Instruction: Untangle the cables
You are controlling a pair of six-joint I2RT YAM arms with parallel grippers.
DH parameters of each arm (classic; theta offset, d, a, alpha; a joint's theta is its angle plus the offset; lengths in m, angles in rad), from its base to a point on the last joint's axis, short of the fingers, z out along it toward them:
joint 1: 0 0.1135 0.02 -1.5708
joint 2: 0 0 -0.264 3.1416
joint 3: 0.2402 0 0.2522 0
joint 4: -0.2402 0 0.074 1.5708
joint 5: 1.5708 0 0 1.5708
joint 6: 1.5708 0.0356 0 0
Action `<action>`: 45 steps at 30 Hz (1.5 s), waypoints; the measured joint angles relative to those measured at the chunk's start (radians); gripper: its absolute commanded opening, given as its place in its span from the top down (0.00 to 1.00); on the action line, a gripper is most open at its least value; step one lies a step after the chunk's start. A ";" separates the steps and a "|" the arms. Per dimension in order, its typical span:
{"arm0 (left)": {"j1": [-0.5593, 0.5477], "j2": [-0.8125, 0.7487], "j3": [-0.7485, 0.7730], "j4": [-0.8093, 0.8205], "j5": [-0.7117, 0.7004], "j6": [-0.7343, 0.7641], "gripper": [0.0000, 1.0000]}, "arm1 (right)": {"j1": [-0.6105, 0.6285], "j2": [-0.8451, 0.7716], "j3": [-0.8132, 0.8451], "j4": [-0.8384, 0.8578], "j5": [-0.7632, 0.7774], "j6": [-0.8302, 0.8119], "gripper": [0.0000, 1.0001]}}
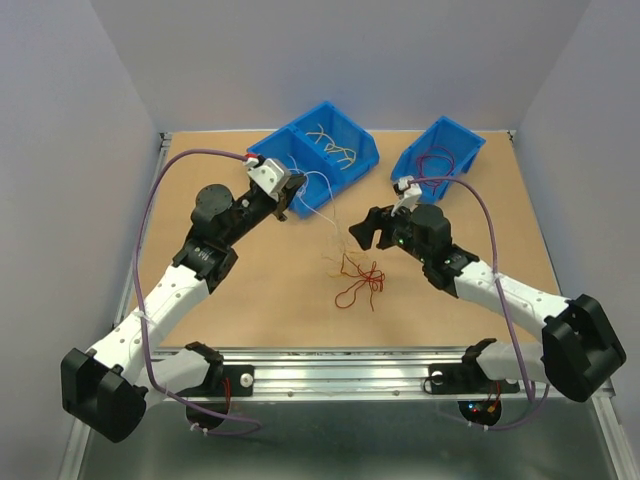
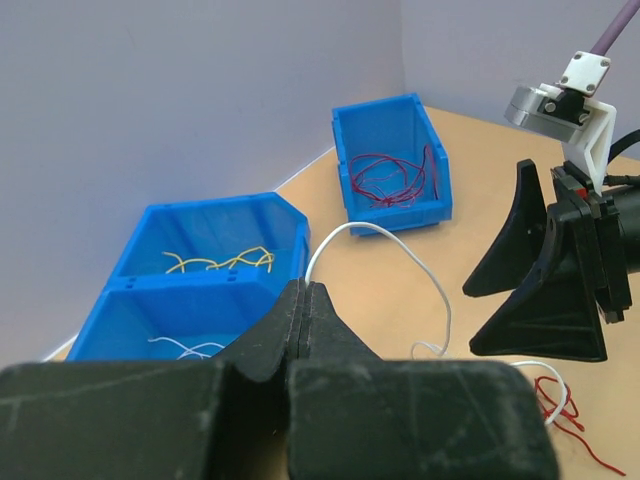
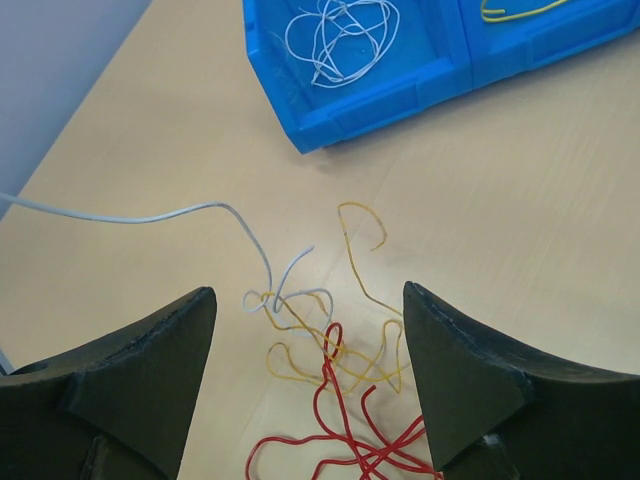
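A loose tangle of cables (image 1: 358, 275), red, yellow-orange and white, lies mid-counter (image 1: 250, 290). One white cable (image 3: 150, 217) arcs up out of it, pinched in the left hand (image 2: 305, 295). White strands (image 3: 335, 35) and yellow strands (image 2: 220, 262) lie in the double bin (image 1: 372, 150), and red strands (image 2: 385, 175) in the single bin (image 1: 470, 140).

Cables (image 1: 358, 275) lie on table (image 1: 250, 310) before bins (image 1: 368, 152).

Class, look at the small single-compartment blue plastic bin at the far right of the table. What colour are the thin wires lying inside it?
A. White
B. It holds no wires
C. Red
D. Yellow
C: the small blue plastic bin holds only thin red wires, while the binned yellow wires and white wires lie in the two-compartment blue bin.
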 measured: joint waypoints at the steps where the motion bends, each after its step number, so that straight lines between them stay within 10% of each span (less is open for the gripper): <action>1: 0.003 0.000 0.000 0.000 0.000 -0.002 1.00 | 0.000 0.005 0.000 0.006 -0.003 -0.004 0.20; 30: 0.010 0.000 -0.001 -0.041 0.158 -0.021 1.00 | 0.164 0.229 0.103 0.152 0.098 -0.220 0.30; 39: 0.011 -0.002 0.001 -0.075 0.244 -0.024 1.00 | 0.172 0.228 0.103 0.171 0.141 -0.226 0.99; 45: 0.023 -0.015 0.001 -0.072 0.240 -0.027 1.00 | 0.175 0.137 0.102 0.143 0.163 -0.201 1.00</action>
